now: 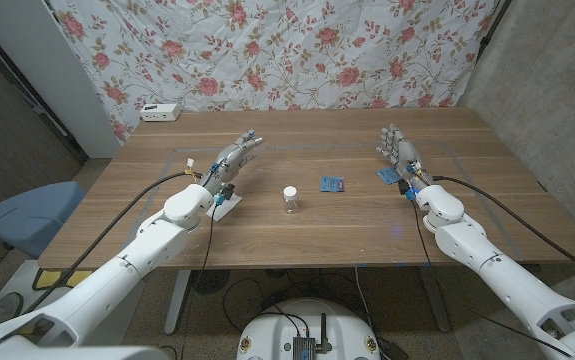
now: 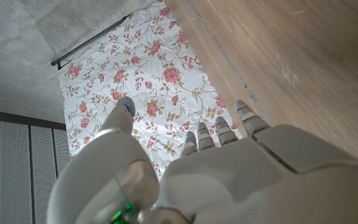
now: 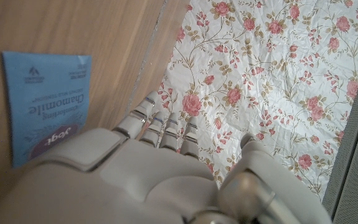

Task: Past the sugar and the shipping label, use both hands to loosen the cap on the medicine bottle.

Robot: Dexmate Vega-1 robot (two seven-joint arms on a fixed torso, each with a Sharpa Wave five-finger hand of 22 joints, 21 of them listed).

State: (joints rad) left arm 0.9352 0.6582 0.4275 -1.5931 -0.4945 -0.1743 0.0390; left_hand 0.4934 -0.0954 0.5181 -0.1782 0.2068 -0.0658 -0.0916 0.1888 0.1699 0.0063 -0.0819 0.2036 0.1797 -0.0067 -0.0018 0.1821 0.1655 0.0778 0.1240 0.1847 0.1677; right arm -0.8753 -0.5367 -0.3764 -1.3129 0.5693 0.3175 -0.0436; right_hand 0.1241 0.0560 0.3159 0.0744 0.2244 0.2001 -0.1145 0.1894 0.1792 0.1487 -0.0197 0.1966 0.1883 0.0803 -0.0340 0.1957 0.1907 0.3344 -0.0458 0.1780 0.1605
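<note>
both hands [image 1: 235, 160] [image 1: 399, 153] hold nothing, fingers apart, flanking the medicine bottle [image 1: 291, 199].

Matt wooden table [image 1: 367, 225], seemingly smooth

Medicine bottle [image 1: 290, 198] mid-table; packet [image 1: 332, 183] just right; box [image 1: 159, 112] far-left.

Print on blue packet [image 1: 333, 184] legible
</note>
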